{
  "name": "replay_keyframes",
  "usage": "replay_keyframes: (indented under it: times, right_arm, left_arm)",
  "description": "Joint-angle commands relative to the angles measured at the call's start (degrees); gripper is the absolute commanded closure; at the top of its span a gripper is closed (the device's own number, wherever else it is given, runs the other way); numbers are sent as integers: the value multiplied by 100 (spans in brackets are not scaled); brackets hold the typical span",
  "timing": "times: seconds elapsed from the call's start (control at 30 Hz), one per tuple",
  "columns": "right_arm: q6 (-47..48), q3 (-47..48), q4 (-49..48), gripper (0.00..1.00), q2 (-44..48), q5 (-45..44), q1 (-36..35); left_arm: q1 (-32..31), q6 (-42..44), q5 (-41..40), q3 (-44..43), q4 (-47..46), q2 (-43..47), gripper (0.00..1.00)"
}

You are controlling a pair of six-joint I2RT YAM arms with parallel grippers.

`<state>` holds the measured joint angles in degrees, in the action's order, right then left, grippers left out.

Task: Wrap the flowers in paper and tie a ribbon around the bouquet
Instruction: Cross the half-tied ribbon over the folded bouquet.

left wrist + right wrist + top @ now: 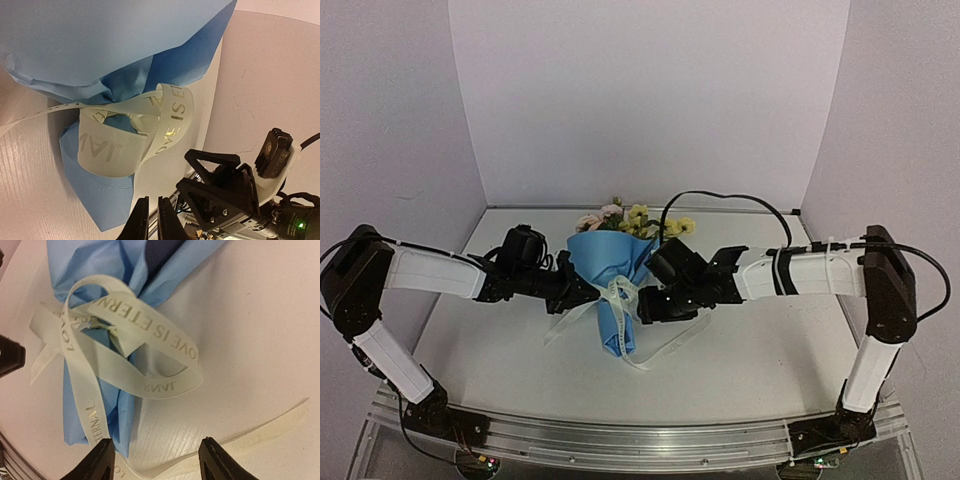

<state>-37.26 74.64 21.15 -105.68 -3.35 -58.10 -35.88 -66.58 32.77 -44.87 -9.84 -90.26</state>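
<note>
**Item: wrapped bouquet on table, both grippers alongside**

Location. The bouquet (pixel 610 290) lies on the white table (pixel 760 360), about midway between the two arms. Its wide end points to the back wall and its narrow end points to the arm bases.

Container. The paper (pixel 608 260) is bright blue and rolled into a cone. It is pinched in at the waist and flares again below that. The wrist views show a darker blue inner face in the folds (pixel 160 250).

Contents. The flowers (pixel 635 218) are pale pink and yellow blossoms with dark leaves. They show above the cone's wide rim at the far end. The stems are hidden inside the paper.

Binding. The ribbon (pixel 623 293) is cream-white with gold lettering and goes around the cone's waist. It is gathered there into a knot with two open loops (pixel 150 330). One tail runs off to the left across the table (pixel 45 110). Another tail lies along the tabletop on the right (pixel 260 432), passing under the right gripper's fingers.

Left gripper (pixel 586 291). It sits just beside the cone's waist on the left. Its fingers (pixel 141 225) are closed nearly together, and nothing can be seen between them.

Right gripper (pixel 648 304). It sits just beside the waist on the right. Its fingers (pixel 97 462) are spread wide and released. They stand clear of the ribbon loops and grasp nothing.
</note>
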Motion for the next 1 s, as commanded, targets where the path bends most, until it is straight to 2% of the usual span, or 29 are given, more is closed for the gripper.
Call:
replay_keyframes:
  times: [0.0, 0.13, 0.33, 0.5, 0.63, 0.73, 0.83, 0.87, 0.97]
  right_arm:
    - [-226, -223, -48, 42, 124, -297, 125]
    - [-247, -200, -225, 44, -119, -225, 230]
    - [-290, 74, -511, 47, -693, -80, 369]
    - [-419, 143, -663, 57, -949, -285, 506]
    - [-362, 293, -772, 61, -1089, -463, 537]
    - [-361, 414, -785, 75, -1153, -526, 541]
    - [-369, 345, -787, 97, -1045, -668, 543]
    - [-369, 287, -786, 100, -944, -744, 538]
    - [-361, 59, -779, 100, -561, -937, 515]
  left_arm:
    - [44, 530, -28, -344, 385, 126, 85]
    - [46, 869, -22, -715, 748, -24, 75]
    - [38, 1110, -76, -870, 943, 2, 70]
    - [38, 1275, -52, -936, 1115, 42, 68]
    - [38, 1457, -2, -1058, 1240, 35, 66]
    - [38, 1634, 68, -1215, 1375, -46, 64]
    - [38, 1790, 112, -1412, 1591, -167, 63]
    - [38, 1845, 84, -1472, 1680, -207, 63]
    - [36, 1945, 51, -1508, 1762, -267, 62]
